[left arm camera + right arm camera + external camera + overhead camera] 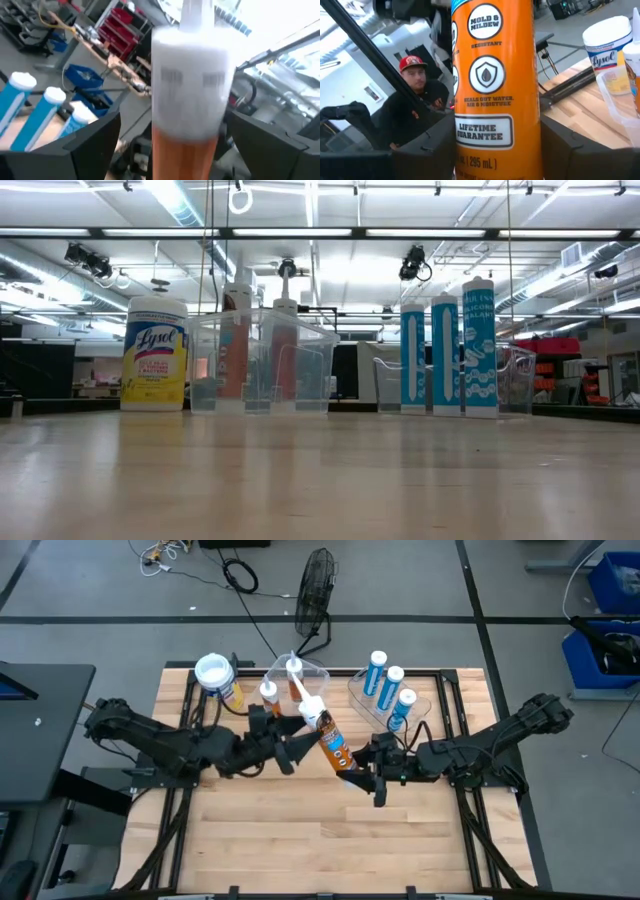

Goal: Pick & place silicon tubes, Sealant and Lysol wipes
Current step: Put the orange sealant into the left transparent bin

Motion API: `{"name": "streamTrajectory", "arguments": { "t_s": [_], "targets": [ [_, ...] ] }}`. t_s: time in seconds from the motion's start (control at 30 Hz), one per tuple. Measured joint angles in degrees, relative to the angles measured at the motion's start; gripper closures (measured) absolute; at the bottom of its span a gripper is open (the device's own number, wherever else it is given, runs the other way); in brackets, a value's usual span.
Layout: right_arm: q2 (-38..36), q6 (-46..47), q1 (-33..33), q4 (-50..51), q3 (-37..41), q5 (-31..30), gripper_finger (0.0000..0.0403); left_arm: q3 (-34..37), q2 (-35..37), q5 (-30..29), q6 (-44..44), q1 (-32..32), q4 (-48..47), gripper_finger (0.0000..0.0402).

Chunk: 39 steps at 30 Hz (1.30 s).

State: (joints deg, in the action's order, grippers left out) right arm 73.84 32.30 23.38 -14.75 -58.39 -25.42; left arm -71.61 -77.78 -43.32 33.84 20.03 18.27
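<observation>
An orange sealant tube [331,740] with a white nozzle end [187,75] hangs over the middle of the table. My right gripper [352,772] is shut on its lower part. My left gripper [303,738] is open, with a finger on either side of the tube's white top and a gap to each. The yellow Lysol wipes canister [217,677] stands on its base at the far left. Two more orange tubes stand in a clear bin [300,675]. Three blue silicone tubes [388,690] stand in a second clear bin. The low view shows neither gripper. My right gripper pinches the orange tube's lower body [485,135], near its base, between its two fingers [427,150]. The fingers come level from the table's right side and lie across the tube. The tube is lifted clear of the table and leans with its white end toward the far left.
A fan [316,585] and cables lie beyond the far edge. The near half of the wooden table [320,840] is bare wood. A person in a red cap [415,75] shows behind the tube in the right wrist view.
</observation>
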Motion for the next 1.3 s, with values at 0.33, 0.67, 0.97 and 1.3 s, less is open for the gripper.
{"name": "streamTrajectory", "arguments": {
  "t_s": [0.33,0.67,0.97,1.3],
  "targets": [
    [0.0,-0.01,-0.55,0.02,0.0,1.0,0.0192,0.0,0.09,5.69,-5.6,-3.61,7.19,0.0026],
    [0.0,-0.66,-2.7,-0.32,0.0,1.03,0.0192,0.0,0.07,10.19,-4.76,-6.84,8.01,0.0071],
    [0.0,-0.64,-3.21,-0.32,0.0,2.39,0.0192,0.0,0.07,10.98,-4.99,-8.05,7.99,0.0142],
    [0.0,-0.9,-3.21,-0.15,0.0,2.48,0.0192,0.0,0.07,11.04,-7.57,-8.02,8.17,0.0172]
  ]
}}
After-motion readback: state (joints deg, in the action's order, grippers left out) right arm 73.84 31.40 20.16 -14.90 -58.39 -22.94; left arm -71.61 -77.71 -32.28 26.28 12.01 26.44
